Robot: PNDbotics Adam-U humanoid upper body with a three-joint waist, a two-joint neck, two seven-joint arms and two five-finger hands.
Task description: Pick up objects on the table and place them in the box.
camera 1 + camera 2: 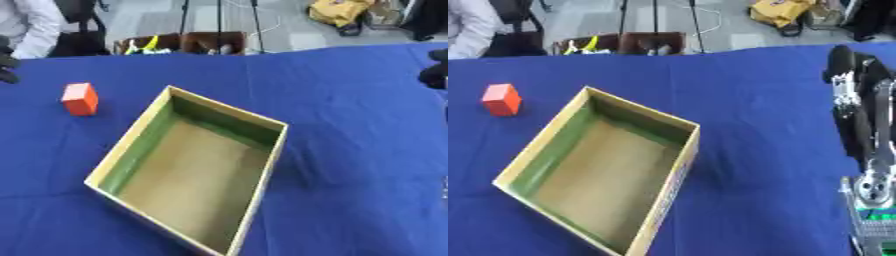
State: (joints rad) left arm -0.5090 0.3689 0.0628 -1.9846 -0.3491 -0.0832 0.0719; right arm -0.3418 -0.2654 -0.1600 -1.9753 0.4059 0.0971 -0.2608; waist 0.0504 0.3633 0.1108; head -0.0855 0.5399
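Observation:
An orange block (80, 98) stands on the blue tablecloth at the left, a short way from the box. The open cardboard box (271, 150) lies askew in the middle, with green inner walls and a bare brown floor; nothing lies in it. My right hand (857, 95) shows at the right edge, fingers slightly bent and pointing away, holding nothing and well clear of the box. A dark piece of my left hand (7, 62) shows at the far left edge, above the block; its fingers are hidden.
The blue cloth (350, 125) covers the whole table. Beyond the far edge stand a brown crate (184, 44), stand legs and a yellow bag (337, 11) on the floor. A person in a white sleeve sits at the far left.

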